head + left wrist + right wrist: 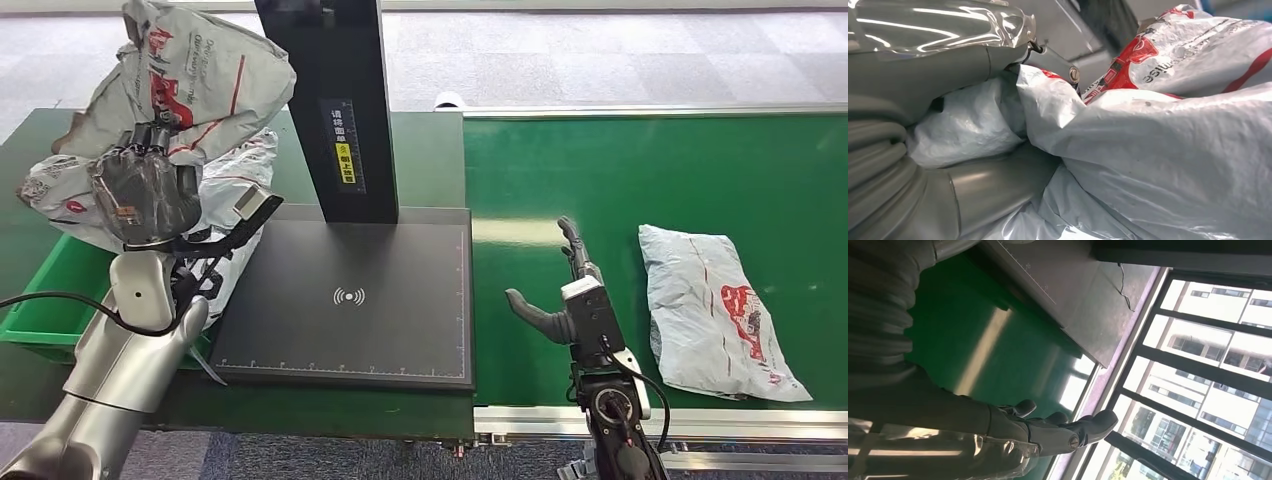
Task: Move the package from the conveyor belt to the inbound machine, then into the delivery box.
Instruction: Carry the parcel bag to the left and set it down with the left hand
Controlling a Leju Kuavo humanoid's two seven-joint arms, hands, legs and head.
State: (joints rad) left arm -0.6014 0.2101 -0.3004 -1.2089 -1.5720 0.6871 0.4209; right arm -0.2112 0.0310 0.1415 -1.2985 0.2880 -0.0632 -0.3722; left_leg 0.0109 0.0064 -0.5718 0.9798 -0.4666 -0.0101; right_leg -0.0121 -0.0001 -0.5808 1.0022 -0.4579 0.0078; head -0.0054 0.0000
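The robot's left hand [145, 195] grips a soft, crinkly grey package [195, 75] by bunched plastic, raised over the green box [40, 300], while its right hand [570, 295] hovers spread and empty above the conveyor belt [620, 170] near another package [720, 310].

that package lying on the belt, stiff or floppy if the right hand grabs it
Probably floppy: the package on the belt is a wrinkled, flattish plastic bag, so it would likely sag and crumple. The film looks smooth, so perhaps slippery. The left hand grips a similar bag bunched up, which suggests soft contents.
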